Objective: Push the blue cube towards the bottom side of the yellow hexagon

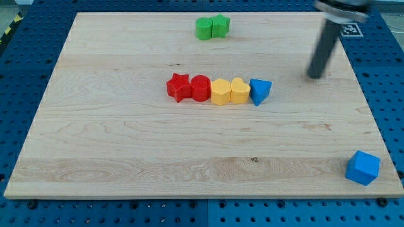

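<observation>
The blue cube sits near the board's bottom right corner. The yellow hexagon lies in a row at the board's middle, between a red cylinder and a yellow heart-shaped block. A red star ends the row on the left and a blue triangular block ends it on the right. My tip touches the board at the upper right, right of the row and far above the blue cube.
Two green blocks stand together near the board's top edge. The wooden board lies on a blue perforated table. A marker tag sits at the top right.
</observation>
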{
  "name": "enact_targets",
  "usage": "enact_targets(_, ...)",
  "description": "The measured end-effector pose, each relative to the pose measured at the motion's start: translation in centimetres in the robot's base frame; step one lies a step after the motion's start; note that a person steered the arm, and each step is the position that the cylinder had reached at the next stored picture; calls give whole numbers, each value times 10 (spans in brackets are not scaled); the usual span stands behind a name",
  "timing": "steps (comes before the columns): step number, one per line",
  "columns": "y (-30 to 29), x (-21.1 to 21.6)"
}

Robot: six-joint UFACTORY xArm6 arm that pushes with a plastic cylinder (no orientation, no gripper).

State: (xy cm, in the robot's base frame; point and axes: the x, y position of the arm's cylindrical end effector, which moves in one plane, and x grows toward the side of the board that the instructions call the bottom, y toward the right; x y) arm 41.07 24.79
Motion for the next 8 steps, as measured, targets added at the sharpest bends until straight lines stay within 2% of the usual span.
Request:
enact_targets(1,63,89)
enact_targets(2,96,168)
enact_targets(3,84,197)
enact_targets(6,-48,142)
enact_targets(7,-14,148)
enact_targets(8,10,206)
